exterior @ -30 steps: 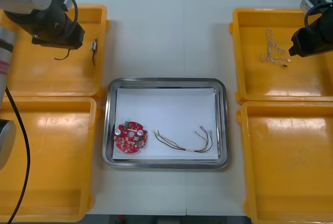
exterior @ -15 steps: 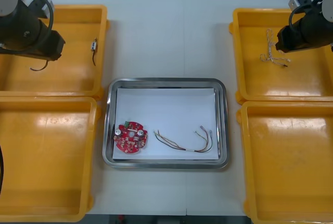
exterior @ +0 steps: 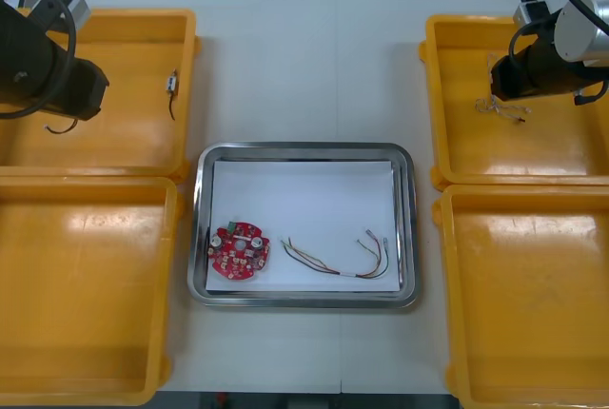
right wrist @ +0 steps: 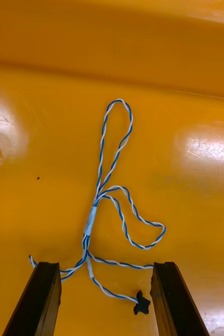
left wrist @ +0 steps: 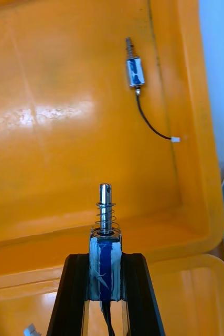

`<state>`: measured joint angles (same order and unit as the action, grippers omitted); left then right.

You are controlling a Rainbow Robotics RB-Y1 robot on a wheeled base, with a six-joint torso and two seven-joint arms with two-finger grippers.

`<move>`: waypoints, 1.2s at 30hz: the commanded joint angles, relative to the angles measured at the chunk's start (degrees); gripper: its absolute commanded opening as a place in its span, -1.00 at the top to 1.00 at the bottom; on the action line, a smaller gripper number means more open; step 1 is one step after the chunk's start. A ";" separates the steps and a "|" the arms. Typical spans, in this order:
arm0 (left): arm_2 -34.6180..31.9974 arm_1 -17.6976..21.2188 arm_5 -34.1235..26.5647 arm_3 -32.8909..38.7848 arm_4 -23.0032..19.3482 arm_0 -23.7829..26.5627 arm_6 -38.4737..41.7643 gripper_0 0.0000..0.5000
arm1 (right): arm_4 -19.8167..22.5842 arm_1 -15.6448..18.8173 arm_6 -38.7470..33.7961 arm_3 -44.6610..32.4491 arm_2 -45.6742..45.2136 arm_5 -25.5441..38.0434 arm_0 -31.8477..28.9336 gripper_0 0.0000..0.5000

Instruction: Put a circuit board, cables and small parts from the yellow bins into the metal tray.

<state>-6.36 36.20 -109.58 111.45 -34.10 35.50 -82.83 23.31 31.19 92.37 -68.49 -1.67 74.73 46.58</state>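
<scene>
Counts: four yellow bins (exterior: 86,333), two on each side of the worktop (exterior: 304,67), and one metal tray (exterior: 304,149) between them, white inside. Tray holds one red circuit board (exterior: 239,252) and one red and yellow cable (exterior: 333,262), lying apart. One twisted blue and white cable (right wrist: 91,220) lies in the far right bin. Two small metal parts: a loose part (left wrist: 135,72) with a black lead lies in the far left bin by its tray-side wall. Left end effector (left wrist: 105,257), over that bin, is clamped on the second part (left wrist: 106,210). Right end effector (right wrist: 105,265) has fingers wide apart, straddling the blue and white cable's lower strands, gripping nothing.
</scene>
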 commanded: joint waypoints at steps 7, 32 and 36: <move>2.93 2.65 -0.42 10.10 -2.20 -4.48 16.65 1.00 | -2.31 -2.01 -1.58 4.68 1.84 -6.44 3.08 -1.00; 22.62 -0.43 0.25 12.82 3.69 -2.28 35.81 1.00 | -4.68 -3.94 -1.40 11.19 3.25 -11.62 4.48 0.82; 24.64 -2.54 1.04 11.24 5.10 -1.22 37.13 1.00 | -4.68 -3.59 -0.61 11.19 3.25 -11.71 4.48 1.00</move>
<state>16.54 35.76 -109.50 122.89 -30.26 31.62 -52.46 19.15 28.14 92.37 -57.19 0.44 63.53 49.15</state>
